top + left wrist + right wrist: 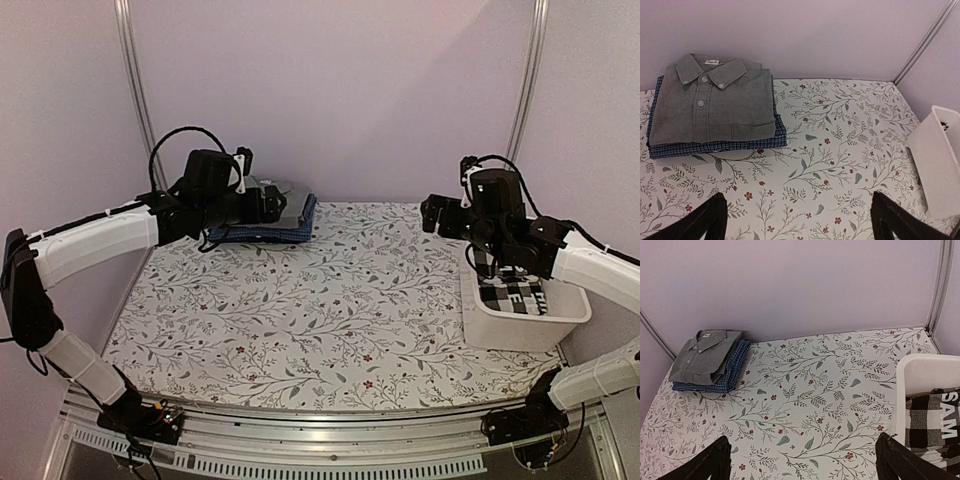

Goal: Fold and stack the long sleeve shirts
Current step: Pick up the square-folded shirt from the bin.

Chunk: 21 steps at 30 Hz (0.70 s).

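A folded grey long sleeve shirt (pixel 715 102) (pixel 292 198) (pixel 705 356) lies on top of a folded blue fine-checked shirt (pixel 715 147) (pixel 272 234) (pixel 733 371) at the back left of the table. The black-and-white checked shirt (pixel 924 426) (pixel 508 291) lies crumpled in the white basket (pixel 926 363) (pixel 525 322) on the right. My left gripper (pixel 797 225) (pixel 268 205) hangs open in the air by the stack, holding nothing. My right gripper (pixel 802 462) (pixel 437 215) is open and empty, raised just left of the basket.
The table wears a floral cloth (pixel 330 300). Lilac walls close in behind and at the sides, with metal posts (pixel 135 80) in the back corners. The basket (pixel 940 160) stands near the right edge.
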Tool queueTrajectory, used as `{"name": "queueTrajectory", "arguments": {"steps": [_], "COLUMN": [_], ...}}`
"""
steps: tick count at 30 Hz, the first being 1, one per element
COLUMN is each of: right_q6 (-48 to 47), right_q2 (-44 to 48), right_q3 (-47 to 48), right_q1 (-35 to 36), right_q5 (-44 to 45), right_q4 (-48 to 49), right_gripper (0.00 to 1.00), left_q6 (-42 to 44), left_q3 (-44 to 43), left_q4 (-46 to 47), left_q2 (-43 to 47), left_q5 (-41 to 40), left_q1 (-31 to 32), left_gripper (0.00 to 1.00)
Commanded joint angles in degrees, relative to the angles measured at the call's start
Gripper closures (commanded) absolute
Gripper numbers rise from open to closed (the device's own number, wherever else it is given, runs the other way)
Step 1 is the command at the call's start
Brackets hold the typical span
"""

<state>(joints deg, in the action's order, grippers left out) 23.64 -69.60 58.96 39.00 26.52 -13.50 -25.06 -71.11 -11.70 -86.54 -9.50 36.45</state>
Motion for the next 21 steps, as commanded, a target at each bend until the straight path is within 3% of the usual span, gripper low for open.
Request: {"name": "queueTrajectory", "arguments": {"steps": [1,11,21], "right_q6": [2.38,6.94,9.32], "right_q2": [0.2,-2.19,-1.15], "right_q3": [1.5,8.06,4.72], "right_q1": [0.62,-8.04,-31.88], "right_q5": [3.79,2.36,-5.24], "right_q4": [-2.5,-13.24,-22.57], "right_gripper": [0.01,0.02,0.06], "left_q6": [-0.48,-0.05,0.21], "left_q3": [0.09,2.27,4.67], "left_q4": [0.87,0.42,0.75], "left_q2": [1.66,6.0,9.94], "left_q5": [-0.3,2.85,5.73], "left_q1": [0.31,-0.99,-1.64], "left_gripper": [0.0,0.0,0.0]}}
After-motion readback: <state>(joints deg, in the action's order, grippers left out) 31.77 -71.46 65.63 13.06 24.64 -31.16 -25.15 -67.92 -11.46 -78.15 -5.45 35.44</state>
